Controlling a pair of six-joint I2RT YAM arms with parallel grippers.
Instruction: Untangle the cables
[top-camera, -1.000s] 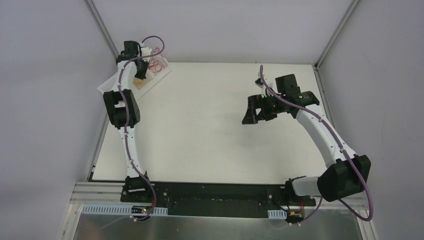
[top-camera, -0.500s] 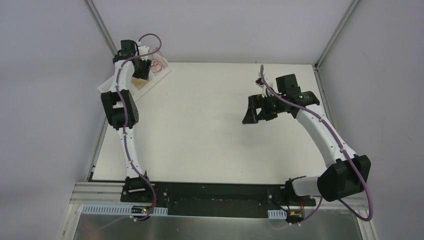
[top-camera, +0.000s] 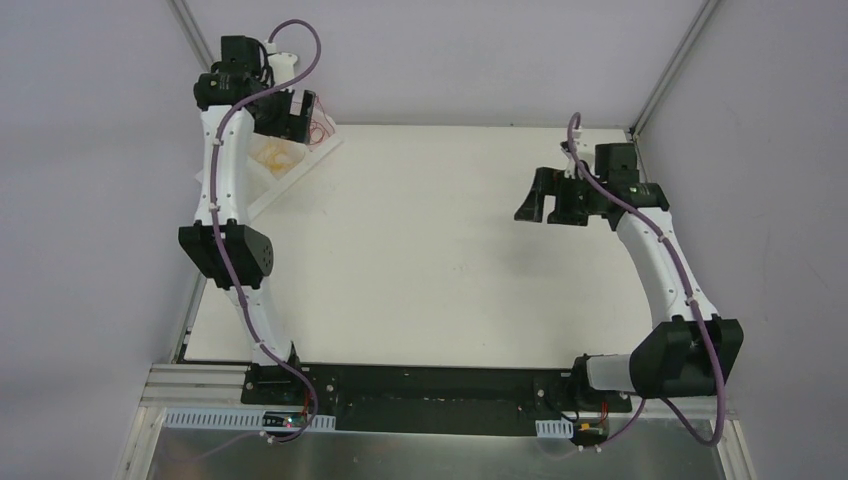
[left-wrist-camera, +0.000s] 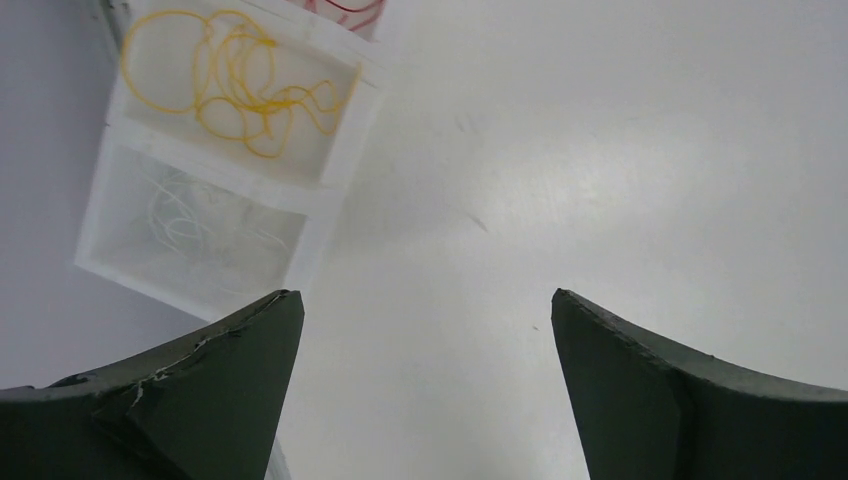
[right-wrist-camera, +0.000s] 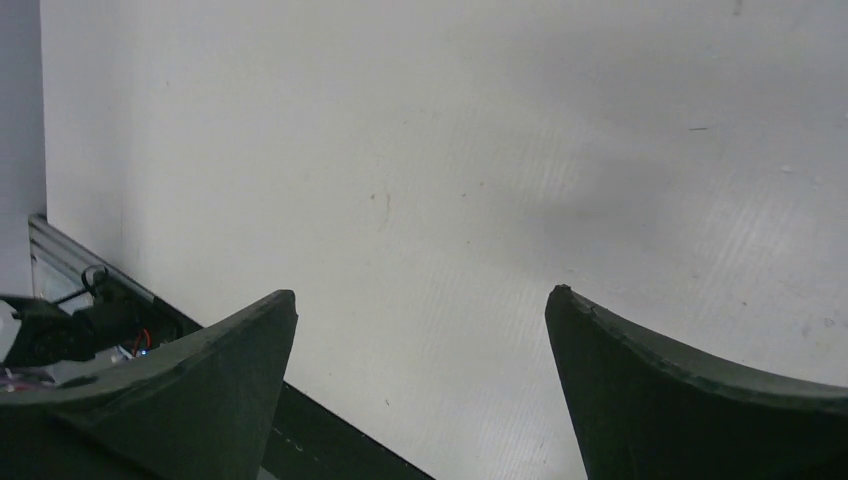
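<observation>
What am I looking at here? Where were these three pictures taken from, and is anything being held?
Two robot arms reach over a white table. One picture looks down from above; the other two come from cameras on each wrist, the dark wedges being the fingers. The left gripper hangs open near a white divided tray holding yellow cables, red cables and pale strands, each in its own compartment. The right gripper is open over the table. Nothing is held.
</observation>
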